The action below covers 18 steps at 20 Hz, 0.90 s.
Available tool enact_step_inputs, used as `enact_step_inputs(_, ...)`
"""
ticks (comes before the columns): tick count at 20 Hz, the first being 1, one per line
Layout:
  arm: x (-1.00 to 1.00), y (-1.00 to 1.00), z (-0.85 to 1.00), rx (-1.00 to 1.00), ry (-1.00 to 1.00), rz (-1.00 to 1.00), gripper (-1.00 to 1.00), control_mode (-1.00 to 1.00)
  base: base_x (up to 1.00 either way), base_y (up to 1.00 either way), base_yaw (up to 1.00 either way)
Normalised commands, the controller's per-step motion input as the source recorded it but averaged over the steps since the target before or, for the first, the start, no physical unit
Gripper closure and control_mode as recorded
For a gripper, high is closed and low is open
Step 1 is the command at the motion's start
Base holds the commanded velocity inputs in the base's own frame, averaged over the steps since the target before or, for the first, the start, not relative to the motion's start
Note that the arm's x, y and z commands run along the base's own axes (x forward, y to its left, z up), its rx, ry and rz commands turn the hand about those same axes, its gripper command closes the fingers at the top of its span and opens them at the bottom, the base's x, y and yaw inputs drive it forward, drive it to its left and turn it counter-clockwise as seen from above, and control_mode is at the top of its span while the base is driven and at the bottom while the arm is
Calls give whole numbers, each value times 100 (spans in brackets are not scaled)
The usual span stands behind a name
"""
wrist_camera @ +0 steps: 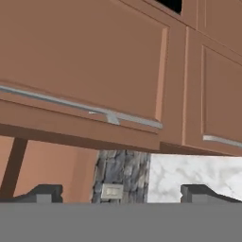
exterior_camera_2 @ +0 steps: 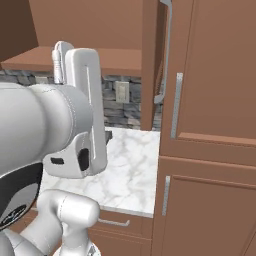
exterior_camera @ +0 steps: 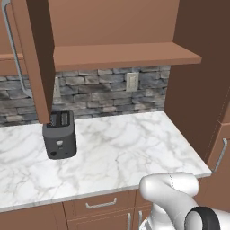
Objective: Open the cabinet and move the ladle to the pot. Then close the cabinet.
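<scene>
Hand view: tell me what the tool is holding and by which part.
Nothing is held. The tool is open with an empty gap between its fingertips, facing the cabinet door and its handle without touching them.

1. Cabinet (wrist_camera: 94,61) door fills upper view, silver bar handle (wrist_camera: 80,106) running across it.
2. Gripper (wrist_camera: 120,193) fingertips wide apart, nothing between.
3. Stone backsplash (wrist_camera: 120,172), outlet (wrist_camera: 112,191), marble counter (wrist_camera: 194,170) below.

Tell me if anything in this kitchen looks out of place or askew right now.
One thing: the cabinet door stands swung open over the counter, edge-on above the toaster. The shelf visible behind it looks bare. Nothing looks spilled or damaged.
</scene>
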Motion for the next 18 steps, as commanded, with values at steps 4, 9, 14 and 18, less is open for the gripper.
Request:
enact_step_inputs(4,0,-29,0,1,-5,0,-100,-100,0,0,0)
enact_step_inputs(9,7,-46,0,0,-10,0,-100,-100,0,0,0)
enact_step_inputs(14,23,-38,0,0,-9,0,-100,-100,0,0,0)
enact_step_inputs(18,48,-28,-4,0,-4,3,-100,-100,0,0,0)
